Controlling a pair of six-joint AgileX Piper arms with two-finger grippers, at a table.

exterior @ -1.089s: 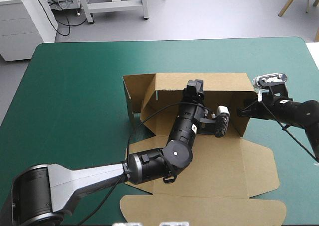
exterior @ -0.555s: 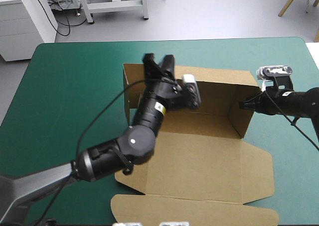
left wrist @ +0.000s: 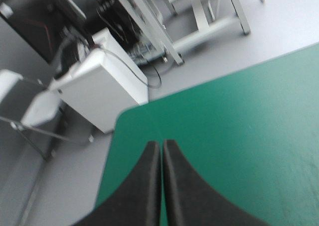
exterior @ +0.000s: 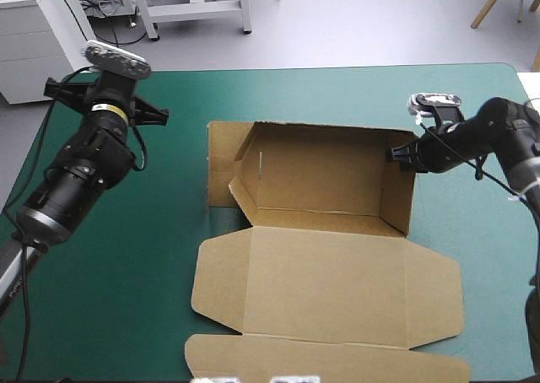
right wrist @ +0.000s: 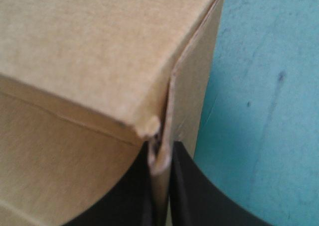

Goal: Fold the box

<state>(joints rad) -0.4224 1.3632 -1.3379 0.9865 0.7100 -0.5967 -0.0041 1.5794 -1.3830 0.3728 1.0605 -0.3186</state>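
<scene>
The brown box point(exterior: 329, 176) sits mid-table as an open tray. Its far and right walls are raised, and its lid point(exterior: 329, 286) lies flat toward the near edge. A side flap point(exterior: 221, 159) stands out at the tray's left end. My right gripper point(exterior: 403, 155) is at the far right corner, shut on the top edge of the right wall. The right wrist view shows the board edge point(right wrist: 160, 171) pinched between the black fingers point(right wrist: 187, 186). My left gripper point(left wrist: 160, 145) is shut on nothing. It is raised over the table's left part point(exterior: 105, 105) and points at the far left corner.
Bare teal-green cover point(exterior: 126, 299) lies left of the box, and more point(exterior: 498, 256) lies right of it. A white cabinet point(exterior: 38, 37) stands on the floor beyond the table's far left corner point(left wrist: 130, 114).
My left arm has come out of the box, swinging left and up to the table's left side. The right gripper kept hold of the right wall's corner and shifted slightly toward the far edge.
</scene>
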